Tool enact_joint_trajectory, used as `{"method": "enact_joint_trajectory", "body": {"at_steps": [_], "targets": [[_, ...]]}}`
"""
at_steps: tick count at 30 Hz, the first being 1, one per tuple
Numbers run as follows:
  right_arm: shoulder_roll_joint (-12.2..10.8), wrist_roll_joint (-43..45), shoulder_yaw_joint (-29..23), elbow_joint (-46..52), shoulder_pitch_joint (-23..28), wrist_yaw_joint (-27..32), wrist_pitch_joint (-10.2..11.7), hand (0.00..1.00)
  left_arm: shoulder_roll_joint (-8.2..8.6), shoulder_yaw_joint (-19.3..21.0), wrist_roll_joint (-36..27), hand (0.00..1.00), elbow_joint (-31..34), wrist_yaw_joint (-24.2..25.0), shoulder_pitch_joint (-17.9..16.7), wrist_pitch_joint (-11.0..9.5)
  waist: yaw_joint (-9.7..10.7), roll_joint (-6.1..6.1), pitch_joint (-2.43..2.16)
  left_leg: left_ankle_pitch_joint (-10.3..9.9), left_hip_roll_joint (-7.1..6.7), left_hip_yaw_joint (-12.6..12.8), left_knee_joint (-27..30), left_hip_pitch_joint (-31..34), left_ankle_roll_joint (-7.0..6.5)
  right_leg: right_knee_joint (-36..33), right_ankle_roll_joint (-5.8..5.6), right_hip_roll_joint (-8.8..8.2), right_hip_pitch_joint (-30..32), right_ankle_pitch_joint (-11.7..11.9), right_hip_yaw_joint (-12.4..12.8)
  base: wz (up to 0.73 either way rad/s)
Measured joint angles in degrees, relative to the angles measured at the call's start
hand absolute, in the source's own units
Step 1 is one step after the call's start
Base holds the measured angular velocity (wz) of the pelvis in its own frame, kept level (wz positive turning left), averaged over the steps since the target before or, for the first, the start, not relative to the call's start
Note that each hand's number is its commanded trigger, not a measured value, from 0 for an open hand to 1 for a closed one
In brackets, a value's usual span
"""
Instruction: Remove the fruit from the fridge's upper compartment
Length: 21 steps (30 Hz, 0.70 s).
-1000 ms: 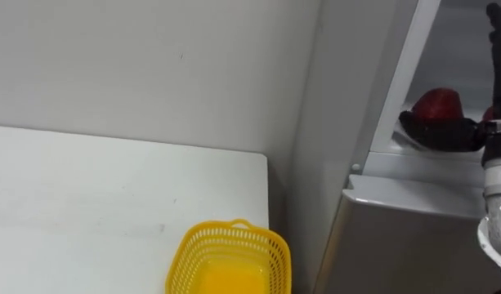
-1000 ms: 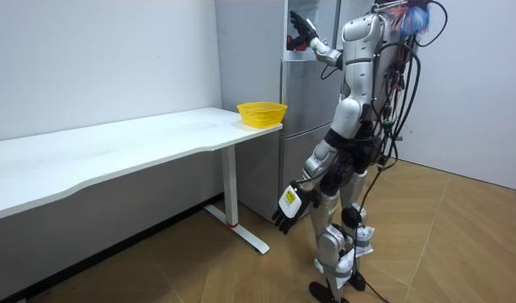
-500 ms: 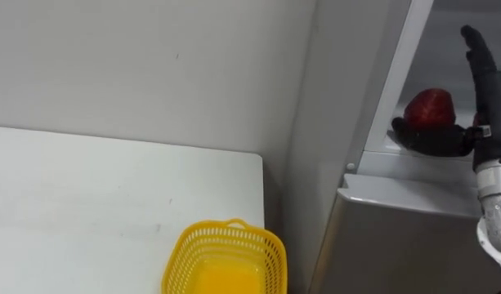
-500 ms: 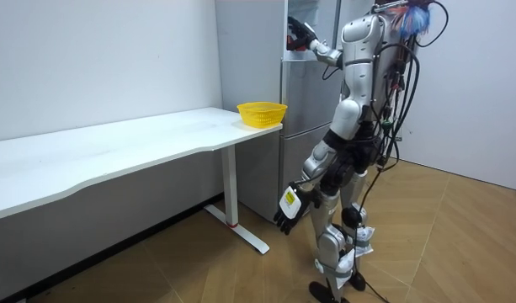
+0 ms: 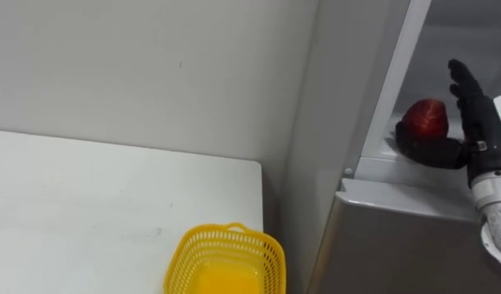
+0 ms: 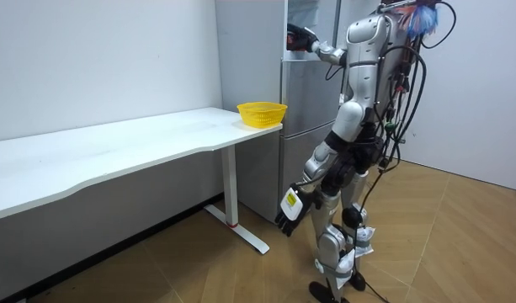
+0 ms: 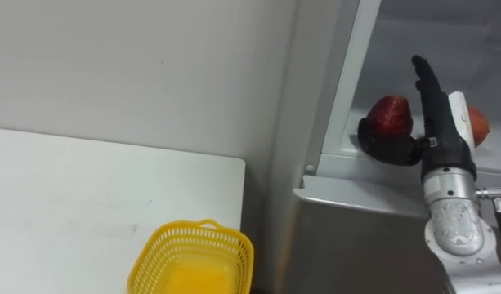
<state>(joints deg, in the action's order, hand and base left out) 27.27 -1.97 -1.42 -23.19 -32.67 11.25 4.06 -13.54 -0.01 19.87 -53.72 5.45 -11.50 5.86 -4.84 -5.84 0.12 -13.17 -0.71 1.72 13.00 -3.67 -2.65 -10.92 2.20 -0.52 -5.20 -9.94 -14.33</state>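
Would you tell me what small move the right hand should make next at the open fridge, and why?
Probably close the right hand around the red fruit: its fingers stand straight beside the fruit, the thumb reaches below it, and nothing is gripped yet. The left hand hangs by the thigh.

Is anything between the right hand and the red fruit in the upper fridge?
Nothing. In the right eye view the right hand stands open right beside the red fruit, its thumb just under the fruit, with no other thing between them.
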Motion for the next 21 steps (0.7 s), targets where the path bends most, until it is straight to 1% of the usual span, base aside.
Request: {"method": "enact_joint_trajectory", "body": {"at_steps": [4,6,8,11,15,21], "targets": [[0.0,-0.01,-0.55,-0.96,-0.23,-2.22,0.06,0.0,0.02,0.03,0.21,0.0,0.15,0.43,-0.02,0.11,-0.13,0.25,0.06,-0.01,0.0,0.0,0.17,0.06,-0.01,-0.06,0.04,0.03,0.11,0.08,0.1,0.0],[0.0,-0.01,-0.57,-1.91,-1.14,-3.15,0.06,0.0,0.02,0.3,0.45,0.0,0.15,1.07,-0.03,0.37,-0.11,0.51,0.13,-0.01,0.0,0.03,0.22,0.07,-0.02,-0.22,0.05,0.03,0.24,0.1,0.26,-0.03],[0.0,-0.69,-0.8,-3.31,-2.36,-4.93,-0.04,0.0,0.03,0.57,0.48,0.0,0.15,1.63,-0.01,1.26,-0.09,0.82,0.22,-0.01,0.0,0.03,0.22,0.07,-0.01,-0.7,0.05,0.0,0.47,0.1,0.36,-0.02],[0.01,-4.29,-1.05,-5.49,-3.49,-6.73,-0.45,0.0,0.14,0.59,0.5,0.0,0.14,1.59,-0.11,2.32,-0.02,1.02,0.15,0.02,0.0,-0.05,0.36,0.02,0.0,-0.67,0.05,0.0,0.29,0.1,0.22,0.0],[0.16,-6.23,-0.97,-7.92,-5.02,-8.1,-0.53,0.0,0.14,0.77,0.51,0.0,0.12,1.36,-0.08,2.8,0.0,1.04,0.11,0.03,0.0,-0.11,0.59,0.0,0.02,-0.69,0.08,-0.02,0.12,0.11,0.13,0.01],[1.81,-7.71,-0.44,-9.91,-5.78,-11.06,-0.5,0.0,0.14,0.89,0.5,0.0,0.12,1.25,-0.08,2.93,-0.06,1.02,0.06,0.11,-0.02,-0.1,0.78,-0.04,-0.03,-0.62,0.14,-0.1,-0.11,0.15,-0.07,0.01]]}}
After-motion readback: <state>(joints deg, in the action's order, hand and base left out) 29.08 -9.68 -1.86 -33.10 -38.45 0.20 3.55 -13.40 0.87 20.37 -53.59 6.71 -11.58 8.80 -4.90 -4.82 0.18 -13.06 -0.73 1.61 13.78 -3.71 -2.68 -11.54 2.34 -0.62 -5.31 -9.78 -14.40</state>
